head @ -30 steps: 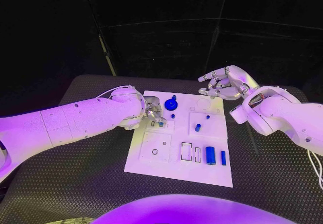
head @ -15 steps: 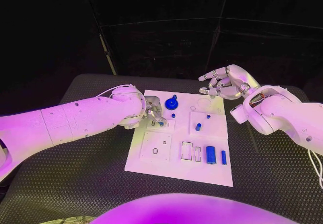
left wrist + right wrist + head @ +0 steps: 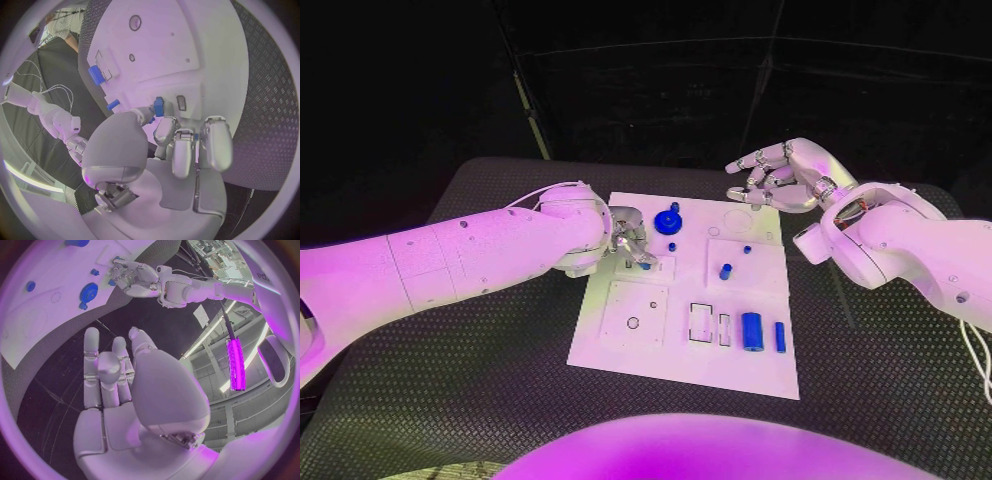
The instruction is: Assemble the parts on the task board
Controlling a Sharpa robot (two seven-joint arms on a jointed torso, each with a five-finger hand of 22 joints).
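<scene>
White and flat, the task board (image 3: 678, 330) lies in the middle of the black textured surface (image 3: 473, 400). At its left edge, near the far corner, the left hand (image 3: 626, 240) rests with its fingers (image 3: 181, 145) curled down onto the board; the left wrist view shows a small blue part (image 3: 159, 106) pinched at the fingertips, right beside a small rectangular recess (image 3: 181, 102). Just to the right, a round blue knob piece (image 3: 668, 221) sits near the board's far edge, with a tiny blue peg (image 3: 671, 247) in front of it. Further right a short blue peg (image 3: 726, 271) stands on a raised square, and toward the near edge a blue cylinder (image 3: 751, 332) and a slim blue bar (image 3: 779, 338) lie side by side. Beyond the board's far right corner the right hand (image 3: 779, 178) hovers above the surface, fingers loosely curled and apart, grasping nothing.
</scene>
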